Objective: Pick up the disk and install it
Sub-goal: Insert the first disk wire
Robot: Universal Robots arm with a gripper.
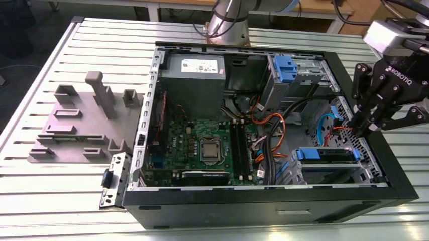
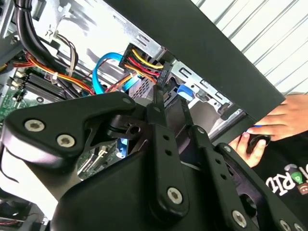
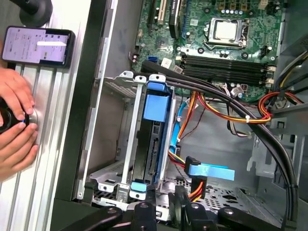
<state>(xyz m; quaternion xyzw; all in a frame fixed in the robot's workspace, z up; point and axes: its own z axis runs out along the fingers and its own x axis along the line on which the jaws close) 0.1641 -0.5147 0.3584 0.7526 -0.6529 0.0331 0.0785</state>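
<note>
From my station, the ribbed silver metal tabletop carried the open black computer tower case, which lay on its side with the green motherboard exposed. A grey moulded plastic fixture sat just beside the case, at the exterior view's left. My black robot hand pointed down into the case near its wall at the exterior view's right, fingers partly open. The silver disk in its blue plastic carrier sat in the metal drive cage, near the hand. A flat blue data cable lay near the cage
</note>
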